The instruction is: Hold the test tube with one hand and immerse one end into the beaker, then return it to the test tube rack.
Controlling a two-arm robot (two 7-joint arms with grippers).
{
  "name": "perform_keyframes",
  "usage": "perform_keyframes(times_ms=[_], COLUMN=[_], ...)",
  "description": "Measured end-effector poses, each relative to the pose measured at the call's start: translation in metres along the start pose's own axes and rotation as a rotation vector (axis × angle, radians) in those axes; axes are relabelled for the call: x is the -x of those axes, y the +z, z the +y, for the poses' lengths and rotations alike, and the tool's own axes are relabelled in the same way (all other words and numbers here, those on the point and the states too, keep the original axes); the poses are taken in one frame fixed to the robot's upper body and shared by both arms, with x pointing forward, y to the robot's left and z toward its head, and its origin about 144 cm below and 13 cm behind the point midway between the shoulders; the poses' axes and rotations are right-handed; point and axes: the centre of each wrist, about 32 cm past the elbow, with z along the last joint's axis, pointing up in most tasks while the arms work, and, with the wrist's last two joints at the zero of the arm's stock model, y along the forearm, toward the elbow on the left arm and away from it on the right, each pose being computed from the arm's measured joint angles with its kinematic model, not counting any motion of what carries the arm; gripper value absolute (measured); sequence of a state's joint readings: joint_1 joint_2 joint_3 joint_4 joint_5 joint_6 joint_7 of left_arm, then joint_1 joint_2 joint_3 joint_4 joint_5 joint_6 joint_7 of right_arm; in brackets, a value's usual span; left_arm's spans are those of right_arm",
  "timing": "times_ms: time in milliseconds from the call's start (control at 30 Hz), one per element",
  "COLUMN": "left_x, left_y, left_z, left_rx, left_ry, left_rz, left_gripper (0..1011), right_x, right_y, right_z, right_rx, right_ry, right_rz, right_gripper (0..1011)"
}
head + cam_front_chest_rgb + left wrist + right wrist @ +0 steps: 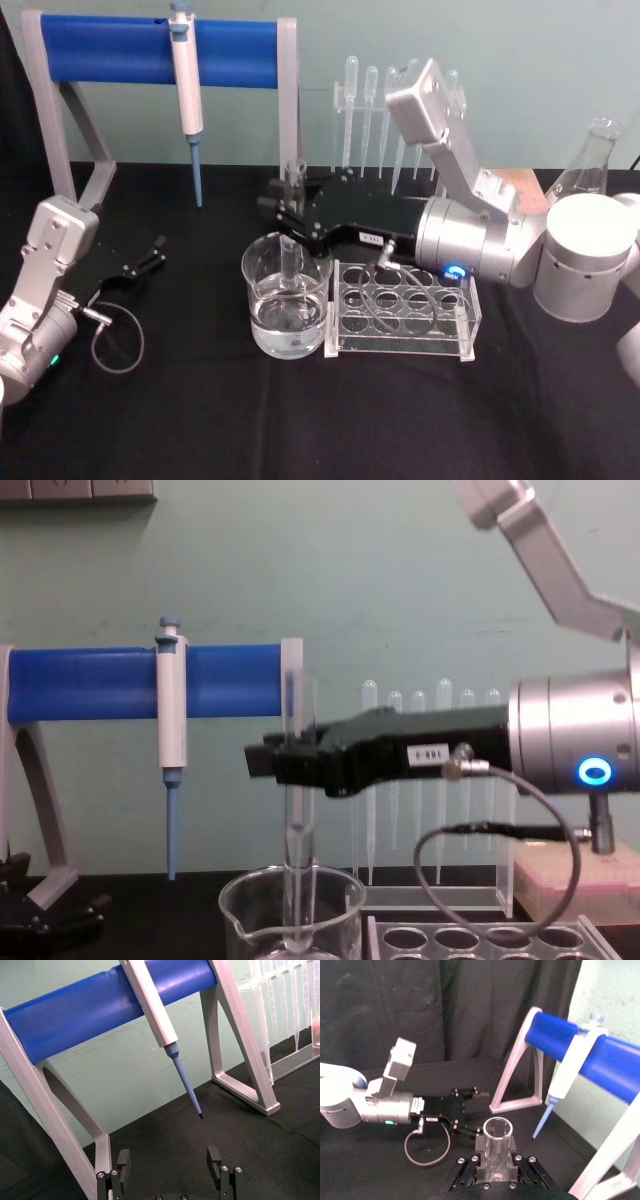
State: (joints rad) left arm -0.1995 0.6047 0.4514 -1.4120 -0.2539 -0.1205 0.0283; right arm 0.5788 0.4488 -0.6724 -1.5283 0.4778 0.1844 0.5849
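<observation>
Right hand (290, 226): clamped on the test tube (298, 825), directly above the beaker (265, 310).
Test tube: upright, lower end inside the beaker; I cannot tell whether it reaches the water.
Done: tube is carried to the beaker, and the dip looks under way.
Left to do: finish the dip, then put the tube in the test tube rack (400, 346), just right of the beaker.
Left hand (155, 253): fingers apart, idle on the bench well left of the beaker.
Around: pipettor (186, 75) and pipettes (372, 110) stand behind the beaker; the beaker's rim looks like the closest obstacle.
</observation>
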Motion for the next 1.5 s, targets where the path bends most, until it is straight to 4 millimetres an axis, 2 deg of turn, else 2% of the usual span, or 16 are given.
perform_keyframes(times_ms=[167, 433, 1500], left_x=[0.0, 0.0, 0.0], left_y=[0.0, 0.0, 0.0], left_z=[0.0, 0.0, 0.0], left_rx=[0.0, 0.0, 0.0], left_ry=[0.0, 0.0, 0.0], left_rz=[0.0, 0.0, 0.0], left_gripper=[1000, 1000, 1000], right_x=[0.004, 0.01, 0.013], right_y=[-0.014, -0.026, -0.033], right_z=[0.002, 0.007, 0.012], right_rx=[0.023, 0.052, 0.119], right_ry=[-0.013, -0.028, -0.019], right_rz=[0.04, 0.065, 0.109], right_gripper=[223, 224, 224])
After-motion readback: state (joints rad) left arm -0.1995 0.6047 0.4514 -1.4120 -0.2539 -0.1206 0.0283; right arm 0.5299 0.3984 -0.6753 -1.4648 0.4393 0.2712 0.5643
